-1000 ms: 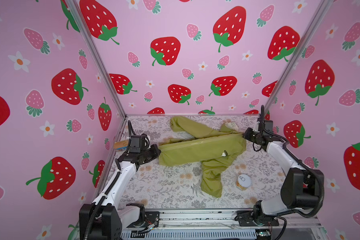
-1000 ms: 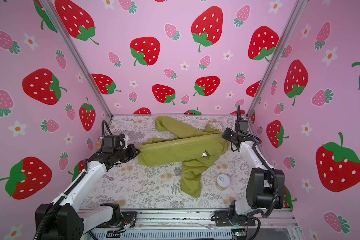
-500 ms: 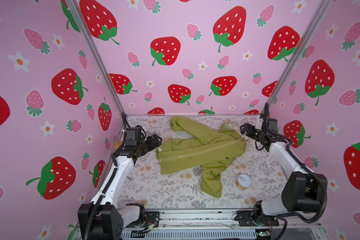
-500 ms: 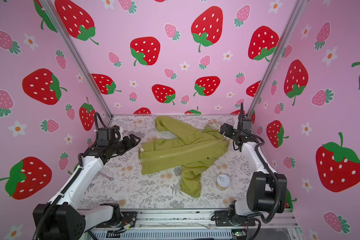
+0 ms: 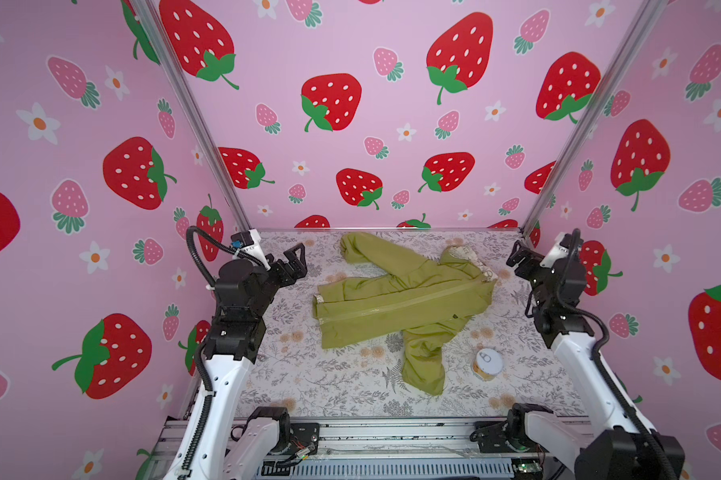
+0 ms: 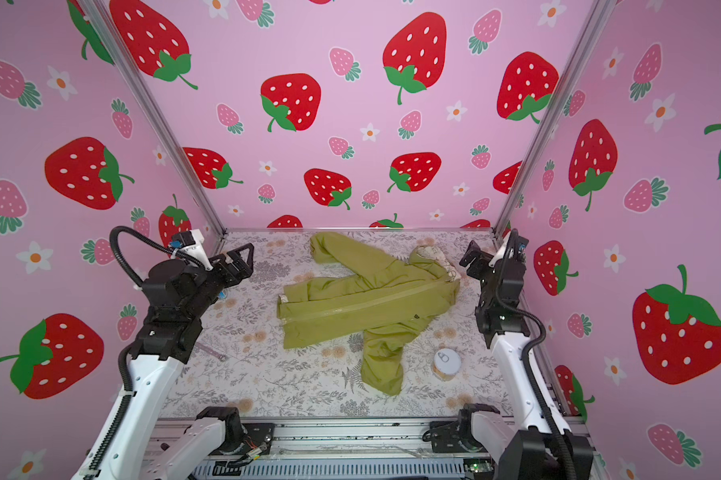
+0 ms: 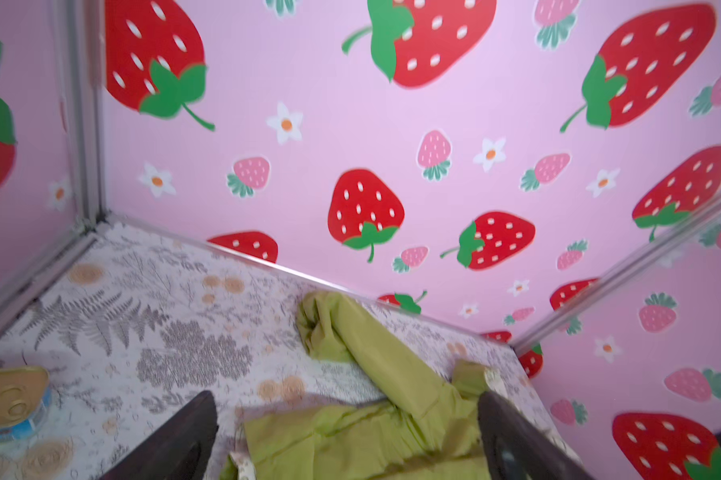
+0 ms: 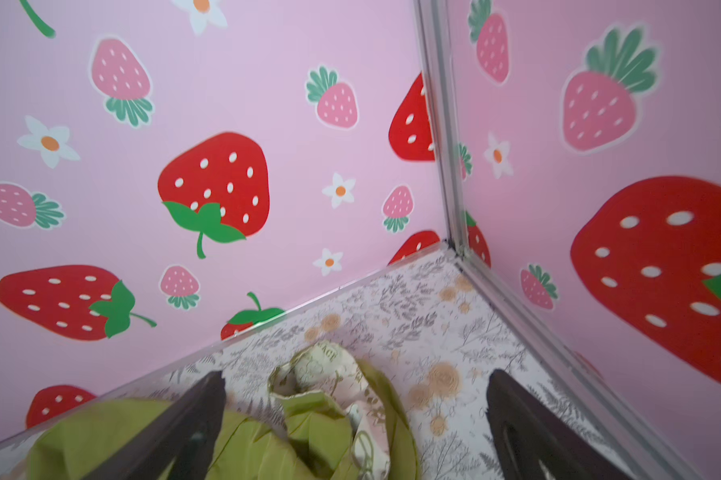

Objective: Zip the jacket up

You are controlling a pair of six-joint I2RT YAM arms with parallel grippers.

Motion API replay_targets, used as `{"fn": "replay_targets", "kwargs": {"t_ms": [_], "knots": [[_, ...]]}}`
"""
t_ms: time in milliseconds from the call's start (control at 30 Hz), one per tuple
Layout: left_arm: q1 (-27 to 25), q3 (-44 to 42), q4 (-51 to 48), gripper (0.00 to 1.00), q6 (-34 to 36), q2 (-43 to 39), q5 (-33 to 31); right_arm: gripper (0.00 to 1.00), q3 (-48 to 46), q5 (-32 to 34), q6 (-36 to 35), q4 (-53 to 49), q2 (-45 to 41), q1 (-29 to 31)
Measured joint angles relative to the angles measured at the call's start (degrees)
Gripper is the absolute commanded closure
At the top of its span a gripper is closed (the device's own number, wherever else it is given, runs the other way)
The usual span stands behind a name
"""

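Lying flat mid-counter (image 5: 309, 374), the jacket (image 5: 400, 299) has its hood toward the right arm and its hem toward the left, with one sleeve reaching the back wall and the other pointing forward. Its front panels meet along the zipper line from hem to collar. The left end effector (image 5: 295, 264) hovers off the hem, spread wide and empty. The right end effector (image 5: 517, 259) hangs beside the hood, equally wide and empty. A small tin (image 5: 487, 363) stands near the forward sleeve.
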Motion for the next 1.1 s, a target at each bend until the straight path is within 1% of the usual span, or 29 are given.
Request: {"fn": "replay_targets", "kwargs": {"t_ms": [67,133,200,300,433,500,600,700,767,867,933,967,1000,1100], "knots": [[0.1,-3.5,3.4,0.01,1.6,-0.9,-3.6,0.01,-4.5,2.1,-1.8,5.0,-1.4,-0.1],[0.1,-5.8,5.4,0.01,3.9,0.4,-6.9,0.01,-5.1,4.8,-4.5,7.6,0.7,-0.2],[0.1,-8.2,7.8,0.01,6.7,3.1,-9.9,0.01,-6.0,7.3,-7.3,11.1,3.4,-0.2],[0.1,-14.0,12.5,0.01,10.0,7.5,-13.3,0.01,-12.0,10.4,-10.6,17.1,5.8,-0.2],[0.1,-20.6,16.2,0.01,13.0,14.3,-16.1,0.01,-20.3,13.6,-13.3,19.3,8.9,0.7],[0.2,-21.9,17.8,0.01,14.1,17.6,-16.7,0.01,-23.4,14.1,-13.7,21.2,9.8,1.5],[0.3,-22.9,21.5,0.01,15.7,22.0,-17.2,0.01,-27.1,14.3,-13.6,26.8,11.9,3.0],[0.4,-24.4,27.7,0.01,17.7,25.8,-17.0,0.01,-28.9,14.4,-13.9,33.6,17.0,5.1],[0.4,-26.2,32.7,0.01,18.7,28.5,-16.3,0.01,-28.9,14.4,-15.4,37.5,20.3,6.6],[-0.1,-28.5,39.5,0.01,20.4,33.5,-15.3,0.01,-29.4,14.1,-18.1,46.1,24.8,7.9],[-0.8,-30.1,44.8,0.01,21.6,37.2,-14.6,0.01,-31.2,13.7,-19.4,54.7,29.2,8.2],[-1.2,-30.5,45.5,0.01,21.9,38.1,-14.4,0.01,-32.2,13.7,-19.9,58.0,31.5,8.2],[-1.4,-30.6,45.7,0.01,22.2,38.6,-14.2,0.01,-32.9,13.7,-20.3,59.5,32.9,8.2],[-1.1,-30.1,46.6,0.01,22.2,38.9,-13.6,0.01,-31.2,13.9,-20.7,58.1,33.3,8.2]]}}
